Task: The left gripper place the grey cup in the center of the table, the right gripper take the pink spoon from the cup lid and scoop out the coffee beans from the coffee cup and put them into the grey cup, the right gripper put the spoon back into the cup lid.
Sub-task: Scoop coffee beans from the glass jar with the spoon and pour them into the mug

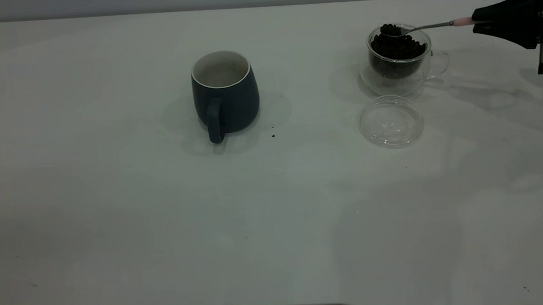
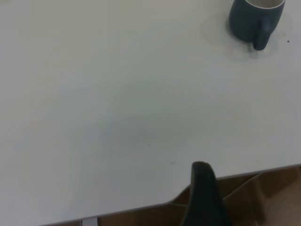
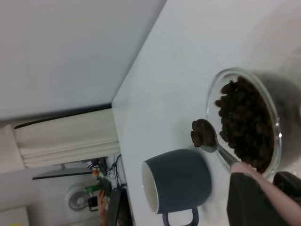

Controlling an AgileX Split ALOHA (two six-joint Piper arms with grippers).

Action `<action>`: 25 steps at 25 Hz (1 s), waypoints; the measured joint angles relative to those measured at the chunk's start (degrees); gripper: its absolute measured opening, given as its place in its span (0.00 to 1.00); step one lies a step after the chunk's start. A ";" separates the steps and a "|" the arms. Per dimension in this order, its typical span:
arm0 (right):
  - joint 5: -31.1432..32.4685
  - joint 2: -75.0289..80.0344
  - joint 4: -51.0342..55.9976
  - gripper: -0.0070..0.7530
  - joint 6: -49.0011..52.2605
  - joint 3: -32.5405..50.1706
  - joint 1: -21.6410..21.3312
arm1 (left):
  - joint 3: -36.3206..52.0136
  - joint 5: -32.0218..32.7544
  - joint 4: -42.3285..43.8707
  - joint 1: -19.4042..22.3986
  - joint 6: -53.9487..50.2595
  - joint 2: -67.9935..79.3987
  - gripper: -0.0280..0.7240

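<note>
The grey cup (image 1: 224,95) stands upright mid-table, handle toward the front; it also shows as the grey cup (image 2: 256,19) and the grey cup (image 3: 176,183). At the far right my right gripper (image 1: 479,21) is shut on the pink spoon (image 1: 429,26) by its pink end. The spoon's bowl holds coffee beans (image 3: 202,133) just above the rim of the coffee cup (image 1: 399,60), which is full of beans (image 1: 398,48). The clear cup lid (image 1: 391,121) lies bare in front of that cup. My left gripper (image 2: 203,197) hangs past the table's edge, far from the grey cup.
A few dark specks (image 1: 273,135) lie on the white table (image 1: 120,221) just right of the grey cup. The table's edge (image 2: 141,206) runs close to the left gripper. Open tabletop lies between the grey cup and the coffee cup.
</note>
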 joint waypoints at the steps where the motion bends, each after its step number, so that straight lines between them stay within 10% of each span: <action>1: -0.01 -0.11 0.00 0.14 0.00 0.00 0.12 | 0.00 0.00 0.00 0.00 0.00 0.00 0.79; 25: -4.57 -4.74 7.41 0.14 2.09 0.00 22.96 | 0.00 0.00 0.00 0.00 0.00 0.00 0.79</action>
